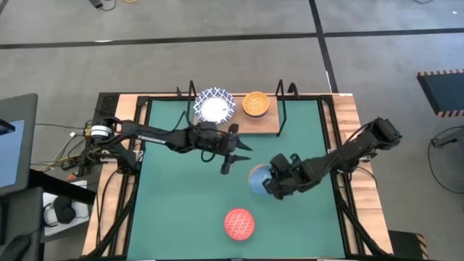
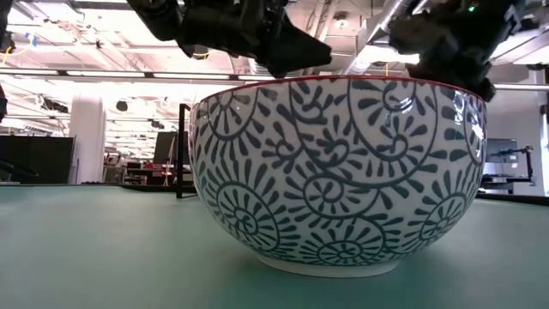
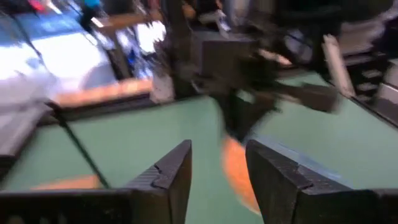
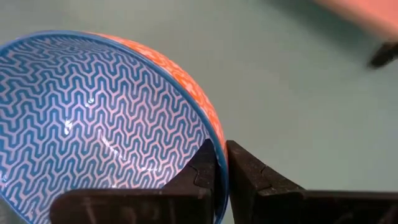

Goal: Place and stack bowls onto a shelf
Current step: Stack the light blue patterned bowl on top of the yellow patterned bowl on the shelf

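Note:
My right gripper [image 1: 270, 185] is shut on the light blue bowl [image 1: 257, 177] at the middle of the green mat. The right wrist view shows that bowl's blue zigzag inside [image 4: 93, 118] and orange outside. My left gripper [image 1: 233, 156] is open above the mat, just to the far left of that bowl, and touches nothing. Its fingers [image 3: 168, 180] show spread apart in the blurred left wrist view. The red bowl [image 1: 239, 223] stands on its foot near the table's near edge and fills the low view with its grey-blue patterned wall [image 2: 343, 172]. On the shelf [image 1: 257, 125] stand a white bowl with a blue rim [image 1: 214, 106] and a yellow-orange bowl [image 1: 255, 104]. My right gripper pinches the light blue bowl's rim [image 4: 208, 134], with one finger [image 4: 202, 171] inside the bowl and the other [image 4: 249, 177] against the orange outer wall. It comes at the bowl from the table's right side. Whether the bowl's foot is on the mat, I cannot tell.
The shelf's black wire posts [image 1: 281, 90] rise at the far edge of the mat. A black frame [image 1: 348, 145] borders the mat [image 1: 174, 210]. Cables and a screen lie off the table's left side. Open mat lies left and right of the red bowl.

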